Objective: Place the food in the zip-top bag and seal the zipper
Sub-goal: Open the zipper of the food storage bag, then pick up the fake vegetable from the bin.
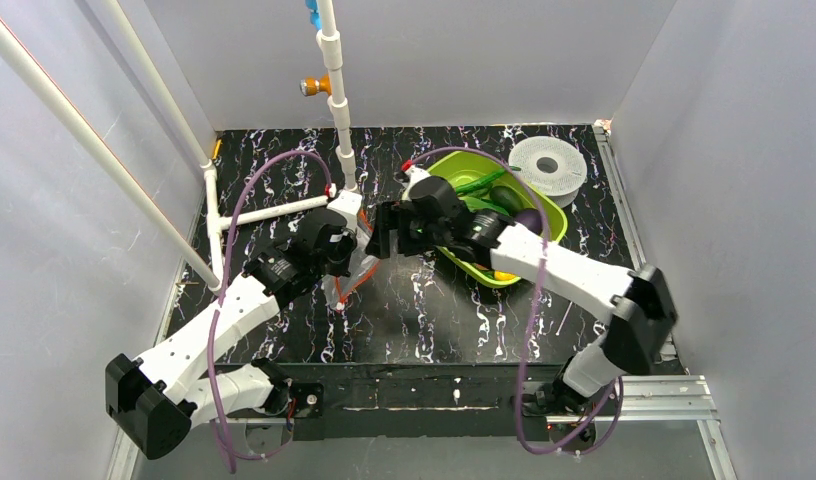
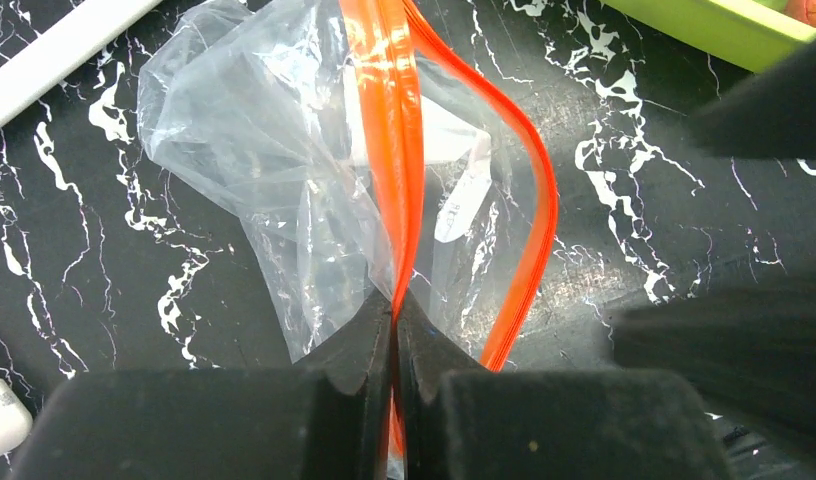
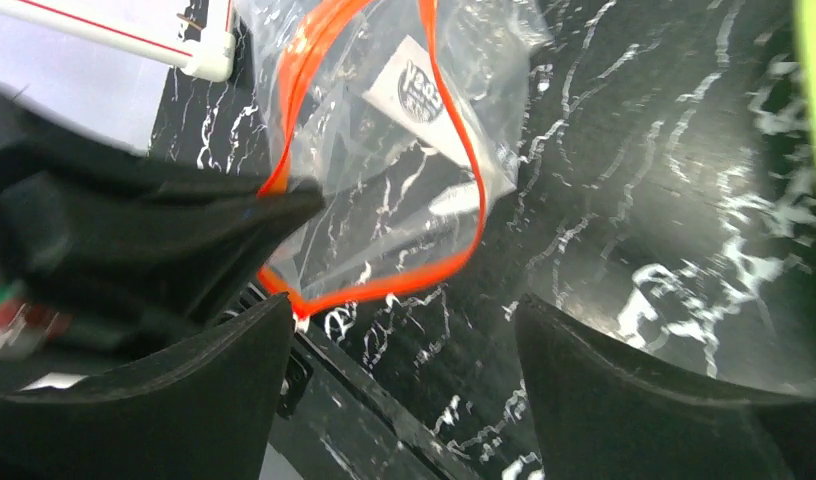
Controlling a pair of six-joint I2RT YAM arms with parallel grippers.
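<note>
The clear zip-top bag [image 2: 264,170] hangs from my left gripper above the black marbled table, empty, with its mouth spread open. My left gripper [image 2: 394,312] is shut on one side of the red-orange zipper [image 2: 389,120]; the other side [image 2: 532,210] bows away from it. In the right wrist view the zipper [image 3: 454,150] forms an open loop. My right gripper [image 3: 404,305] is open and empty, just above the bag's mouth and close to the left gripper [image 1: 349,255]. The food sits in the lime-green tray [image 1: 464,262]: a long green pepper [image 1: 479,185], a purple eggplant [image 1: 529,218] and a yellow fruit [image 1: 504,275].
A white perforated disc [image 1: 547,165] lies at the back right. A white pipe frame [image 1: 274,210] stands at the back left, with its upright post [image 1: 336,100] behind the grippers. The tray's edge [image 2: 714,25] shows close to the bag. White walls enclose the table.
</note>
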